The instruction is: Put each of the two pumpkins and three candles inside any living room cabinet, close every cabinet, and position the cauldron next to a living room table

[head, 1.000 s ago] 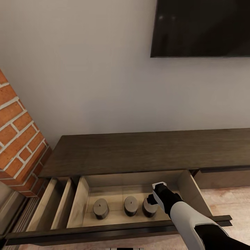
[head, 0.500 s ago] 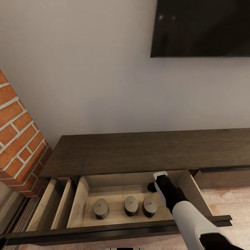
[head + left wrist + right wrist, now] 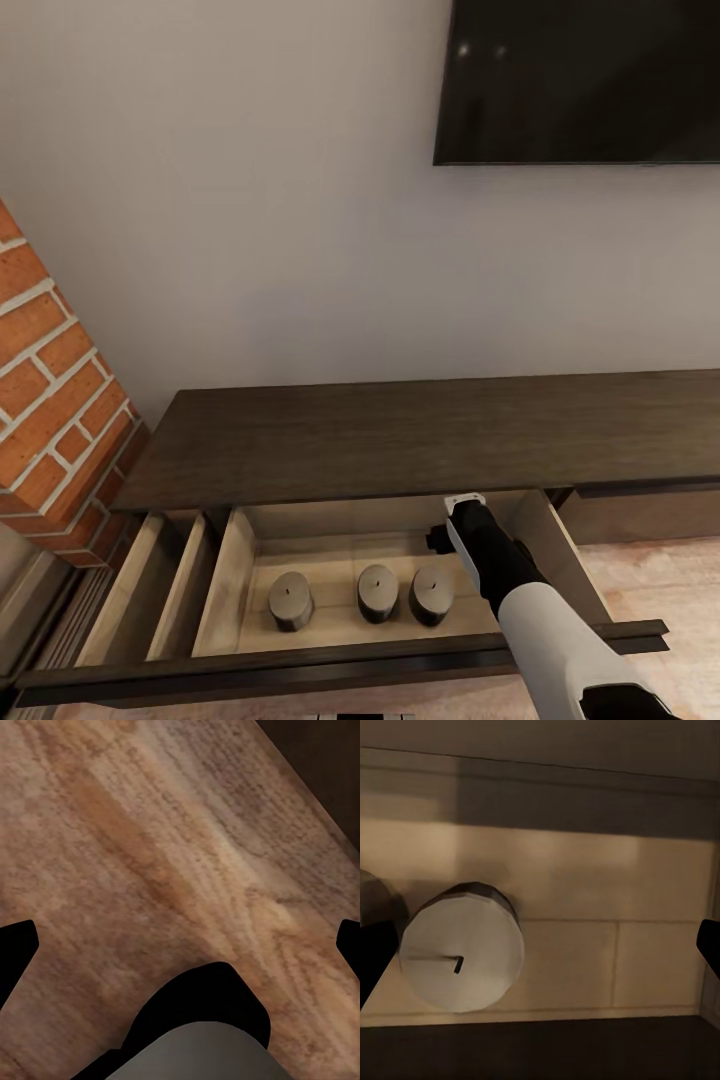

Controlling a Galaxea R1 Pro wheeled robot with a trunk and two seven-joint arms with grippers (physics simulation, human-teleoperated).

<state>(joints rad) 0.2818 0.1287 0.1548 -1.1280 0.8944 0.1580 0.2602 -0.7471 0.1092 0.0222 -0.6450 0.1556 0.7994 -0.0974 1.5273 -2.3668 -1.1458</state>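
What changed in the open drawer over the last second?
The right gripper has lifted up and back from the rightmost candle, which it covered a second ago; the candle now stands free, let go, with the fingers spread wide. The other two candles, the open drawer and the cabinet stayed as they were.

Open cabinet drawer [image 3: 330, 625], lower centre of frame: pale interior, three candles [image 3: 377, 592] standing in a row.
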